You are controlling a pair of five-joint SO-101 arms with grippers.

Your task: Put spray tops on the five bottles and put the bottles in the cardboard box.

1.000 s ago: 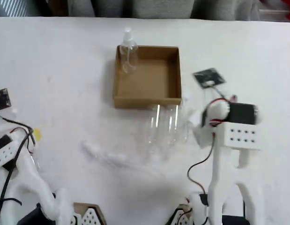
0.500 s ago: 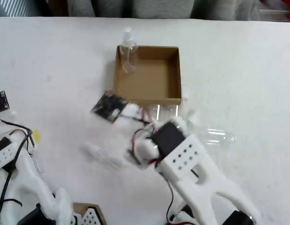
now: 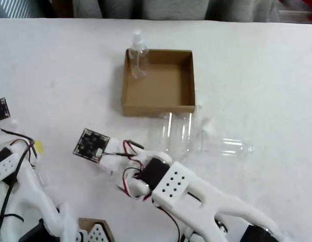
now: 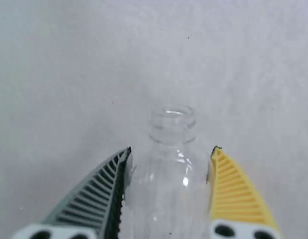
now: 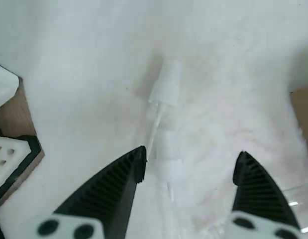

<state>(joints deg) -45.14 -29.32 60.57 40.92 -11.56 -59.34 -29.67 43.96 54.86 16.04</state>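
Observation:
My left gripper (image 4: pixel 171 149) is shut on a clear uncapped bottle (image 4: pixel 169 169), its grey and yellow fingers pressed against the shoulders; it sits at the table's left edge, where the yellow finger (image 3: pixel 40 145) shows. My right gripper (image 5: pixel 191 152) hangs open over two white spray tops (image 5: pixel 163 89) lying on the table. The right arm (image 3: pixel 171 184) stretches to the left of the table's middle. The cardboard box (image 3: pixel 128 103) holds one bottle with a spray top (image 3: pixel 138 58) in its far left corner. Two clear bottles (image 3: pixel 178 133) lie by the box's front wall, another bottle (image 3: pixel 229 147) to their right.
The right arm's camera board (image 3: pixel 91 144) and red wires stick out over the table's middle left. The left arm's white body (image 3: pixel 24 186) fills the near left corner. Open white tabletop lies left and right of the box.
My right arm has swung from the table's right side across to the left and now hangs over the spray tops. A clear bottle lies uncovered where the arm was. The left arm kept still.

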